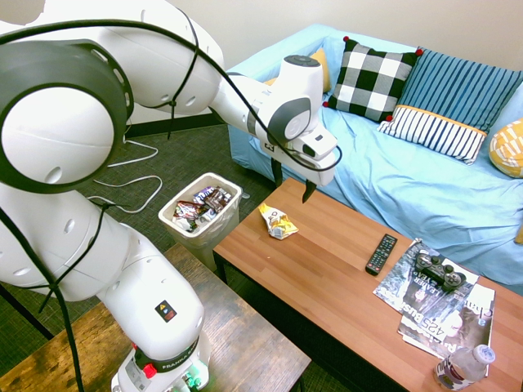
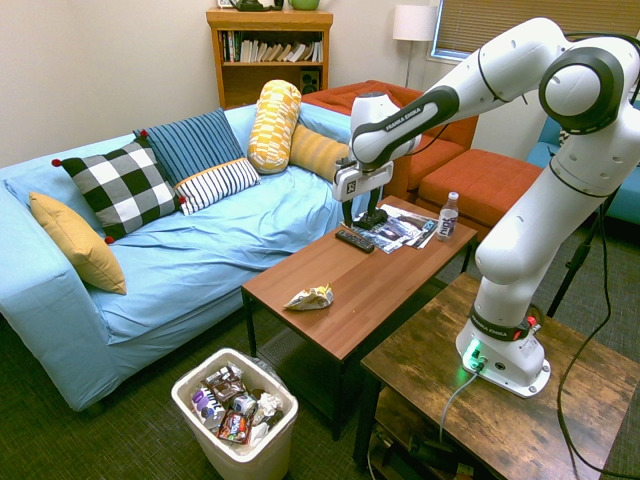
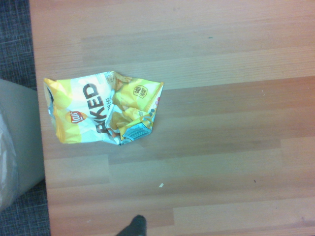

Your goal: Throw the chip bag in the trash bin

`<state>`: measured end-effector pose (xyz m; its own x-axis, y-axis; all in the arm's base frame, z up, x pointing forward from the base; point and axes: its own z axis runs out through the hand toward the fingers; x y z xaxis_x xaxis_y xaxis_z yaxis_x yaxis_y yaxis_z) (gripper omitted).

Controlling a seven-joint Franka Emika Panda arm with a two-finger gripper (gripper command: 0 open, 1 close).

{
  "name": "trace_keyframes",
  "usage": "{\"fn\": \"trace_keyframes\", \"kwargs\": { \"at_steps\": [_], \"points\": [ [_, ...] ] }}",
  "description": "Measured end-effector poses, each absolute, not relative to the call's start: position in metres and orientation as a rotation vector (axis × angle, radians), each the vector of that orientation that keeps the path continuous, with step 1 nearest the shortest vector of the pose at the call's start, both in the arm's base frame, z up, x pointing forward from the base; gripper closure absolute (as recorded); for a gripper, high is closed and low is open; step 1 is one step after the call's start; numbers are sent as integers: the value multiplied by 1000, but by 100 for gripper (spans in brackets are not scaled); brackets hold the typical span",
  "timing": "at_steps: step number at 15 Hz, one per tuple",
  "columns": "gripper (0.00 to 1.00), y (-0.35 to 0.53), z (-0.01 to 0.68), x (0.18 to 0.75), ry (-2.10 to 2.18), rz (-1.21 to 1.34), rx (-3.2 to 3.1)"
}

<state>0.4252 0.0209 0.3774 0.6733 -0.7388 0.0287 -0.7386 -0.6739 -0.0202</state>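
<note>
Yellow and white foil, crumpled and creased, the chip bag (image 1: 278,221) lies flat on the coffee table (image 1: 327,278) near the end closest to the trash bin (image 1: 202,210). Above it and slightly toward the robot's base hangs the gripper (image 1: 292,181), pointing down with its dark fingers spread apart and nothing between them; clear air separates it from the bag.

Only the wrist view reads the bag's print: large dark letters, a small red logo and a pale blue corner, all against smooth wood planks in reddish-brown tones. It also catches a pale edge of the bin just off the table's end. The exterior views show what the close-up misses: the bin is white plastic, rectangular with rounded corners, lined with clear film and already holding dark candy wrappers (image 2: 228,400). It stands on dark carpet beside the table.

Farther along the tabletop sit a black remote control (image 1: 381,253), glossy magazines (image 1: 441,306) with a game controller (image 1: 440,269) on top, and a clear plastic bottle (image 1: 463,367). Behind the table a sofa (image 2: 200,250) draped in light blue cloth carries checked, striped and yellow cushions.
</note>
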Motion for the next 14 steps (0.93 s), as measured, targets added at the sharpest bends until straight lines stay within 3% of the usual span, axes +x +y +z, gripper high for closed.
{"fn": "trace_keyframes", "kwargs": {
  "at_steps": [4,14],
  "points": [
    [0,23,364,435,1272,-53,-2841],
    [0,104,240,504,1297,202,-2861]
  ]
}}
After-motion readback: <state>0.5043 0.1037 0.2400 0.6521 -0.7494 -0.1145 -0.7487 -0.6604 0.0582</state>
